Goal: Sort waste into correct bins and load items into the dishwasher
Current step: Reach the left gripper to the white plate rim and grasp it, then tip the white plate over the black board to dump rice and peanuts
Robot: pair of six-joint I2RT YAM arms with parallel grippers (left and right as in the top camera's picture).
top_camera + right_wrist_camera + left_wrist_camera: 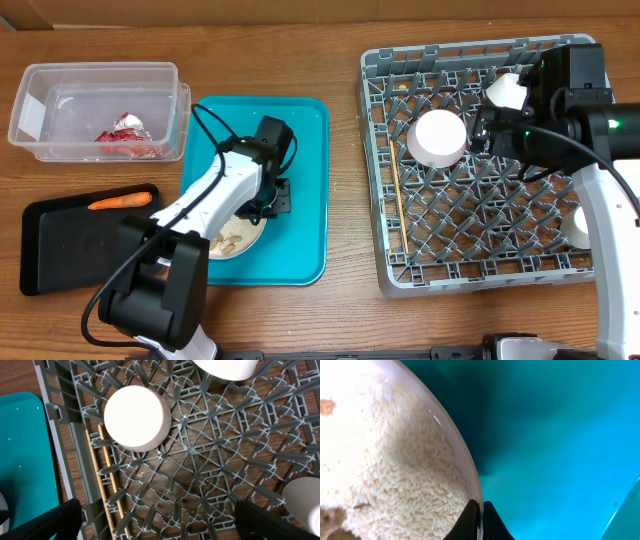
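A white plate (232, 240) of rice (395, 475) and peanuts sits on the teal tray (300, 150). My left gripper (262, 212) is shut on the plate's right rim (479, 520). My right gripper (157, 520) is open and empty above the grey dish rack (450, 260). The rack holds an upturned bowl (437, 138), a small cup (507, 92), a second bowl (578, 225) and the chopsticks (102, 480). The red wrapper (125, 135) lies in the clear tub (60, 100). The carrot (120, 201) lies on the black tray (60, 250). The silvery scrap is out of view.
The tub and the black tray stand at the table's left edge, and the teal tray lies between them and the rack. The right arm's body (570, 90) hangs over the rack's right side.
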